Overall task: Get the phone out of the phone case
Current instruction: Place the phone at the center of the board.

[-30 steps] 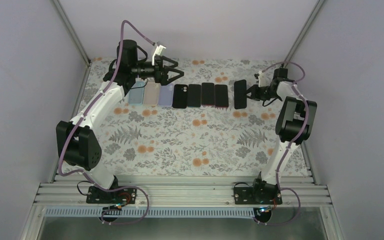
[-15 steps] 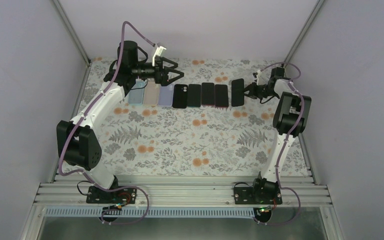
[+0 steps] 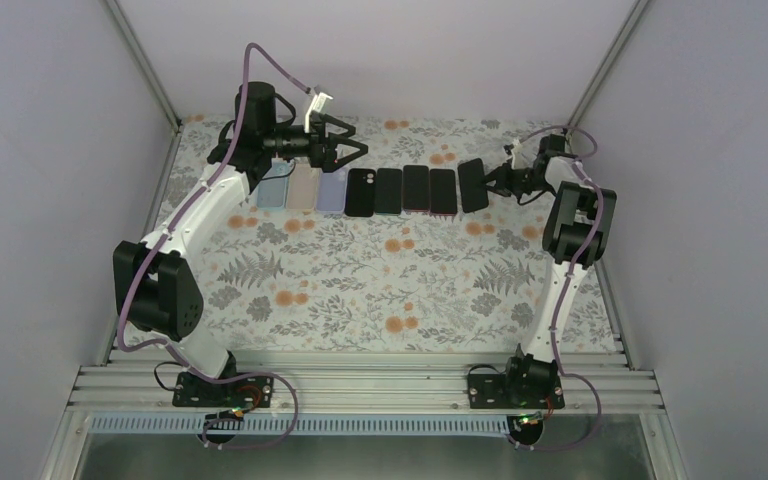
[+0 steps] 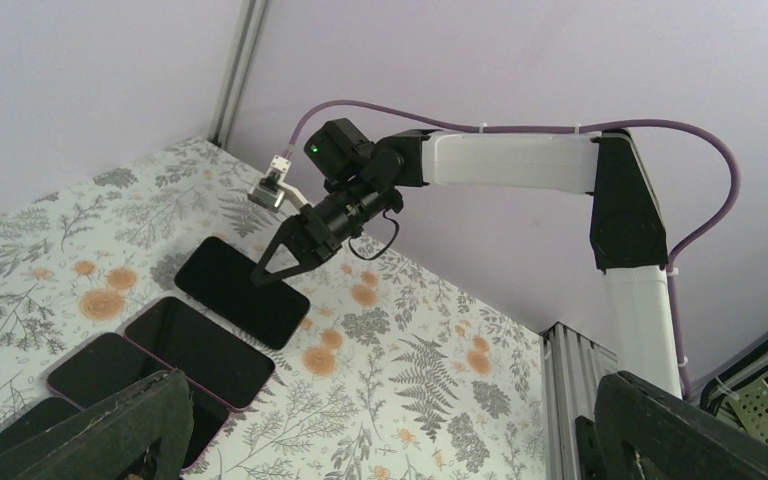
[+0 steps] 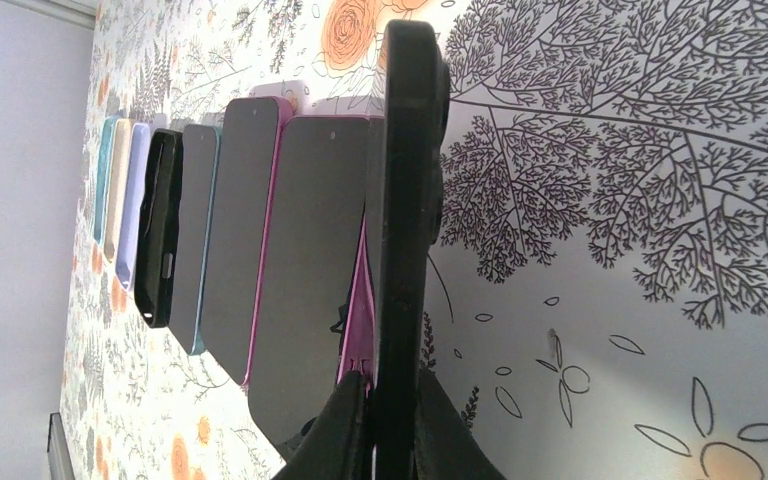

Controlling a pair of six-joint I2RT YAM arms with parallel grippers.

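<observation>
Phones and cases in one row across the upper middle of the top view

On the tabletop (image 3: 360,290), three cases (image 3: 305,186) lie side by side at the row's left end, followed to the right by a fourth case (image 3: 361,192) and three phones (image 3: 416,188). The last phone (image 3: 473,185) is at the right end, tilted and just beside its neighbour, between the jaws of the right gripper (image 3: 488,183). The left gripper (image 3: 348,152) hangs at the upper edge of the row's left part.
</observation>
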